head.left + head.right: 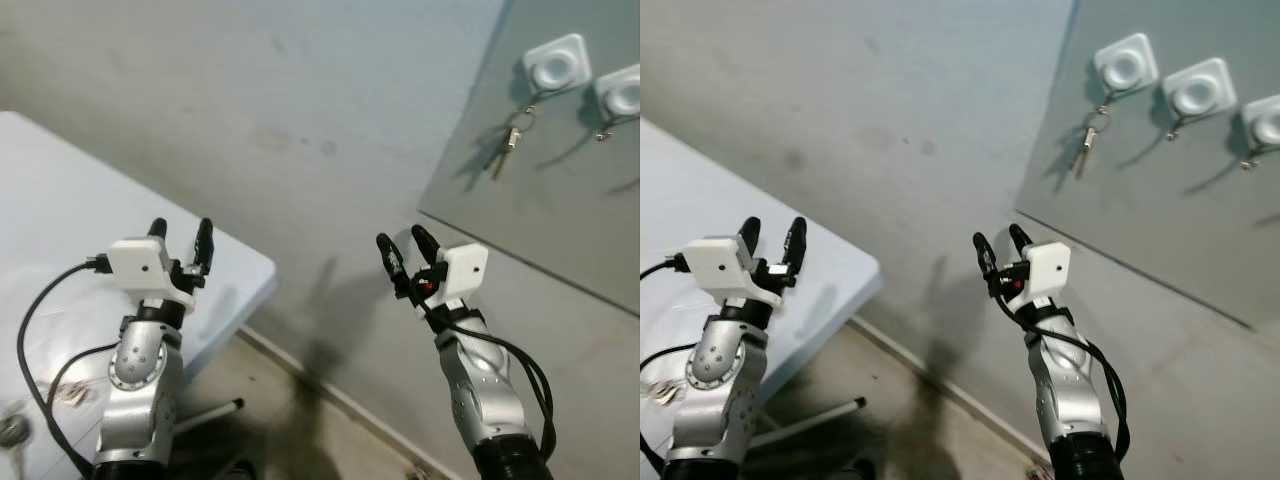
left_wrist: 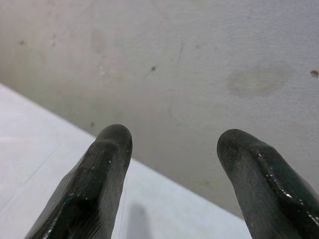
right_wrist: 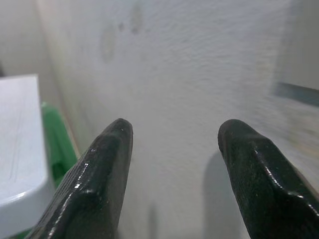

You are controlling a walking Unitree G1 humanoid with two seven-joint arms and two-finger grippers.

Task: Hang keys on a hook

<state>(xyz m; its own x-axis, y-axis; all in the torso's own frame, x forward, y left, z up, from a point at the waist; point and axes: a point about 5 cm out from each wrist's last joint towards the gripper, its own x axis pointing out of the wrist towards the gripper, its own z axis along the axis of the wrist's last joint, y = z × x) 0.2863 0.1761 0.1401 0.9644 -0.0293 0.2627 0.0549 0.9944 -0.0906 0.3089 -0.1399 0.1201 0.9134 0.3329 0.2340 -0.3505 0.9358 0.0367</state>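
1. Left eye view: you see the keys (image 1: 507, 141) already hanging from the first white hook (image 1: 556, 62) on the grey panel (image 1: 560, 210) in the upper right of the frame; a second hook (image 1: 622, 92) sits just beside it at the right edge, with only a small bare ring under it; the left gripper (image 1: 181, 244) stands at centre left over the corner of the white table (image 1: 70, 230), fingers spread and empty; the right gripper (image 1: 404, 250) stands at centre right, well below the keys, fingers likewise apart with nothing between them; you may judge the hanging itself still to be done; a further bunch of keys (image 1: 12, 432) seems to lie on the table at the lower left edge, too small to be sure of.

2. Right eye view: you see three hooks in a row along the upper right; the keys hang from the leftmost one; the third hook (image 1: 1265, 122) is cut by the frame edge; no writing or brand can be read on the hooks, the panel or the white wrist housings.

3. Left wrist view: you look between two black fingertips (image 2: 104, 174) held apart, empty, pointing at the stained wall (image 2: 199, 74) with the table edge below; no lettering.

4. Right wrist view: you see the same spread, empty fingertips (image 3: 102, 169) facing the wall; the table corner and something green (image 3: 57, 144) lie at the left; no label is legible.
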